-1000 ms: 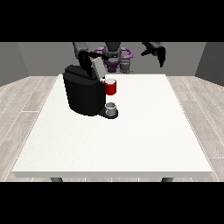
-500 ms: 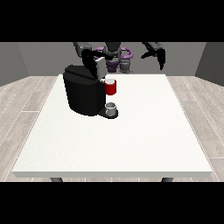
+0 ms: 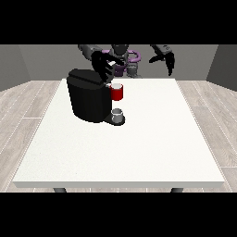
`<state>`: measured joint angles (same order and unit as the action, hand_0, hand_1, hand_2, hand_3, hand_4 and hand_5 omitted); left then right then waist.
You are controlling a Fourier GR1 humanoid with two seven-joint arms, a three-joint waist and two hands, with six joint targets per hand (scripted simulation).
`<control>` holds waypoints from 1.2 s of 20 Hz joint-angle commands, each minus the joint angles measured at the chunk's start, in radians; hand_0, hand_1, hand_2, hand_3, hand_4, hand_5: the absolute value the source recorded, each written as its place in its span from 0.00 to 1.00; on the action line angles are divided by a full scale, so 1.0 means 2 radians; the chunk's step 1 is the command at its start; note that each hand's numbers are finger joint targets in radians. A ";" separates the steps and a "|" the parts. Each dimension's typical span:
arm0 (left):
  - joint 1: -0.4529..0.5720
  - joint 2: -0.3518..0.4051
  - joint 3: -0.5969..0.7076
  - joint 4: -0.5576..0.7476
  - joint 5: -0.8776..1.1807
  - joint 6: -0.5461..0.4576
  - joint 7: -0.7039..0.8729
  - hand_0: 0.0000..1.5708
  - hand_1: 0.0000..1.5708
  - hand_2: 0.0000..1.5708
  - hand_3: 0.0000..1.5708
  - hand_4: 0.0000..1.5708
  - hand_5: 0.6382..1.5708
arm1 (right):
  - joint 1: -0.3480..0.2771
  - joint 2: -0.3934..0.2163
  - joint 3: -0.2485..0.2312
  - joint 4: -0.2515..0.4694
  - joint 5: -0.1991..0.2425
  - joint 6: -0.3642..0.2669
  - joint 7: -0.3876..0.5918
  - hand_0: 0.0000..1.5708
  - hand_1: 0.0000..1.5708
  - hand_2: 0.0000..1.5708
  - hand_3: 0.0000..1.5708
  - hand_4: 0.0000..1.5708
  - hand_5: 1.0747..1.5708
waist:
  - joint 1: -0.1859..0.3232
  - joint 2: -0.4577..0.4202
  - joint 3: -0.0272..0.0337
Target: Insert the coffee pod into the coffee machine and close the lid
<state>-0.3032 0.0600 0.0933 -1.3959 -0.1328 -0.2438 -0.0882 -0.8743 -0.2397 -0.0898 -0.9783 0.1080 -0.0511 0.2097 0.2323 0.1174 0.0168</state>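
Large white rectangular table [image 3: 139,148] fills the middle of the frame. Black boxy coffee machine [image 3: 89,96] stands on it, upper left of centre, near the table's far edge. Red cylindrical section [image 3: 117,92] juts from the machine's right side at head height; below it a small grey cup [image 3: 118,114] sits on the machine's dark base plate.

Hand at the view's left [image 3: 103,66]: black, hanging over the machine's top right corner, just above the red section. A small pale spot shows at its fingertips; the fingers look spread out, though they are too small to make out well. Whether the hand touches the machine's top cannot be told. The lid's position is not clear either; the top of the machine reads as a dark slanted surface.

Hand at the view's right [image 3: 163,56]: raised in the upper right of the frame, beyond the table's far edge and well apart from the machine, fingers drooping downward, relaxed, carrying nothing.

Robot torso [image 3: 124,58], grey and purple, top centre between the two arms.
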 commanded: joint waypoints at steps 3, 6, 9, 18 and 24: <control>-0.012 -0.005 -0.019 -0.004 -0.008 -0.006 0.001 0.00 0.00 0.00 0.00 0.21 1.00 | -0.057 0.024 0.033 -0.022 0.026 -0.008 -0.021 0.00 0.00 0.00 0.00 0.19 1.00 | 0.064 0.007 -0.0084; -0.022 0.006 -0.013 0.002 -0.002 -0.017 -0.009 0.00 0.00 0.00 0.00 0.23 1.00 | -0.066 0.008 0.027 -0.041 0.022 0.006 0.001 0.00 0.00 0.00 0.00 0.15 1.00 | 0.067 0.015 -0.0085; -0.039 -0.008 -0.022 -0.004 -0.003 -0.010 -0.006 0.00 0.00 0.00 0.00 0.24 1.00 | -0.069 -0.004 0.019 -0.050 0.016 0.016 0.013 0.00 0.00 0.00 0.00 0.08 1.00 | 0.076 0.034 -0.0080; -0.070 -0.006 -0.032 -0.003 0.004 -0.031 -0.009 0.00 0.00 0.00 0.00 0.27 1.00 | -0.086 -0.045 0.011 -0.102 0.037 0.018 0.070 0.00 0.00 0.00 0.00 0.00 1.00 | 0.137 0.065 -0.0079; -0.091 -0.014 -0.046 -0.003 -0.005 -0.031 -0.015 0.00 0.00 0.00 0.00 0.25 1.00 | -0.117 -0.054 -0.009 -0.100 0.038 0.012 0.065 0.00 0.00 0.00 0.00 0.00 1.00 | 0.168 0.094 -0.0083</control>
<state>-0.4619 0.0361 0.0123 -1.4014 -0.1359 -0.3036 -0.1025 -1.0224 -0.3999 -0.1322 -1.1403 0.2032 -0.0279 0.4193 0.5011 0.2767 0.0268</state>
